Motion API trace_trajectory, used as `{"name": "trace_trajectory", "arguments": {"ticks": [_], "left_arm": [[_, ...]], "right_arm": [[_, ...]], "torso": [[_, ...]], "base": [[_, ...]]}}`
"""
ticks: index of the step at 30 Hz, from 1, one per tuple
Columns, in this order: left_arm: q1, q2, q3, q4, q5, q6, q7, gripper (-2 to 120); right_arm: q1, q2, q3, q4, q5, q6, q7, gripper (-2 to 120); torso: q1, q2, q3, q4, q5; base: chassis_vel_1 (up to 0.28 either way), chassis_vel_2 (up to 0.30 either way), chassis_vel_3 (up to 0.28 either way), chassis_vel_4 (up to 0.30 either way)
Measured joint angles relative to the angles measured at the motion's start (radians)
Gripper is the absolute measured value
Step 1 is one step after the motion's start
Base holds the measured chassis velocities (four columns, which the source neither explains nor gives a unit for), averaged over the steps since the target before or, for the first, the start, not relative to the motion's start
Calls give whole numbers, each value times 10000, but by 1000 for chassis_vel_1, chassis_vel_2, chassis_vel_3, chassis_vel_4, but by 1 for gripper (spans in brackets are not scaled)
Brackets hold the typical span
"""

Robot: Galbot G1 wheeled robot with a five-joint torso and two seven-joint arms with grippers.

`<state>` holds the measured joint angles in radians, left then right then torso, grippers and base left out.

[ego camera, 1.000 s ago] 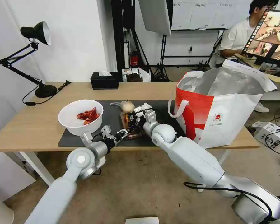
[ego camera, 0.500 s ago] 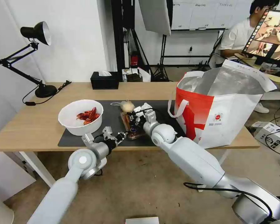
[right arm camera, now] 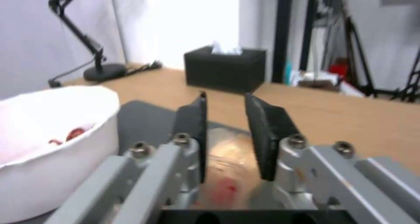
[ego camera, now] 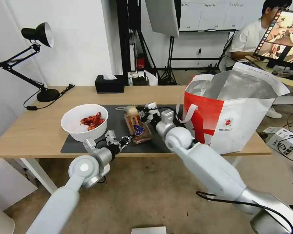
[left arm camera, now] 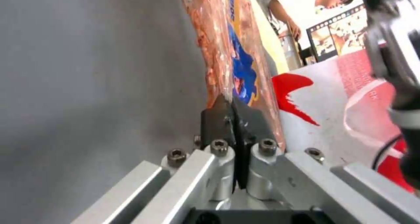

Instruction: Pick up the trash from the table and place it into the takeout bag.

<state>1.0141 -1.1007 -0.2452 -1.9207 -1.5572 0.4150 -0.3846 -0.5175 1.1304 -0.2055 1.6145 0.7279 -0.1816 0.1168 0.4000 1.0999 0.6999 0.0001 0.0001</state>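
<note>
left gripper (left arm camera: 234,119): pinched on near rim of clear food tray (ego camera: 138,127) (to anchor it) | right gripper (right arm camera: 227,132): narrowly parted, empty, above tray's far end | takeout bag (ego camera: 231,120): upright, open

table (ego camera: 32,130) spans the view; mat (ego camera: 117,120) lies on its middle. bowl (ego camera: 84,122) sits on the mat's left end, shells inside. plastic tray (ego camera: 138,128) right of the bowl, mid-mat, with the wrapped lump (ego camera: 132,110) at its far end. takeout bag (ego camera: 237,117) stands at the table's right end, just right of the mat. tissue box (ego camera: 109,84) at the far edge, behind the bowl; lamp (ego camera: 39,65) at the far left corner.
</note>
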Motion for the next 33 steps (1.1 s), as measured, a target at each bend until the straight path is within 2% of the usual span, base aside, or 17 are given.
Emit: {"name": "trace_trajectory", "arguments": {"ticks": [1, 4, 5, 8, 9, 11, 12, 15, 16, 19, 27, 33], "left_arm": [[0, 0, 0, 0, 0, 0, 0, 0], [31, 36, -55, -186, 90, -83, 4, 0], [31, 36, -55, -186, 90, -83, 4, 0], [32, 168, -139, -501, 246, -230, 6, 0], [32, 168, -139, -501, 246, -230, 6, 0], [-45, 328, -220, -705, 283, -293, 7, 0], [-45, 328, -220, -705, 283, -293, 7, 0], [-191, 584, -322, -916, 334, -391, 6, 0], [-191, 584, -322, -916, 334, -391, 6, 0], [-274, 791, -447, -1057, 414, -501, 5, 0], [-485, 1295, -700, -1562, 695, -715, 144, 0], [-1052, 1825, -507, -1943, 1075, -906, 440, 0]], "right_arm": [[0, 0, 0, 0, 0, 0, 0, 28], [-604, -575, 549, 699, -3, 135, 6, 41], [-604, -575, 549, 699, -3, 135, 6, 41], [-1945, -1224, 1377, 1740, -41, 256, 7, 58], [-1945, -1224, 1377, 1740, -41, 256, 7, 58], [-2813, -1382, 1895, 2261, -175, 370, 37, 69], [-2813, -1382, 1895, 2261, -175, 370, 37, 69], [-3829, -1442, 2430, 2768, -365, 597, 42, 83], [-3829, -1442, 2430, 2768, -365, 597, 42, 83], [-4738, -1278, 2902, 3148, -449, 867, -28, 97], [-6769, -1023, 3813, 3998, -694, 1057, -126, 100], [-7882, -745, 4366, 4667, -1045, 1149, -162, 100]], "torso": [[0, 0, 0, 0, 0], [0, 0, 0, -1, 0], [0, 0, 0, -1, 0], [0, 0, 0, -3, 0], [0, 0, 0, -3, 0], [-1, 1, 0, -2, 0], [-1, 1, 0, -2, 0], [-1, 1, -1, -2, 0], [-1, 1, -1, -2, 0], [-1, 0, 0, -1, 0], [-1, 0, 0, -1, -1], [-1, 1, 0, 1, -1]], "base": [[0, 0, 0, 0], [0, 0, 0, 0], [0, 0, 0, 0], [0, 0, 0, 0], [0, 0, 0, 0], [0, 0, 0, 0], [0, 0, 0, 0], [0, 0, 0, 0], [0, 0, 0, 0], [0, 0, 0, 0], [0, 0, 0, 0], [0, 0, 0, 0]]}}
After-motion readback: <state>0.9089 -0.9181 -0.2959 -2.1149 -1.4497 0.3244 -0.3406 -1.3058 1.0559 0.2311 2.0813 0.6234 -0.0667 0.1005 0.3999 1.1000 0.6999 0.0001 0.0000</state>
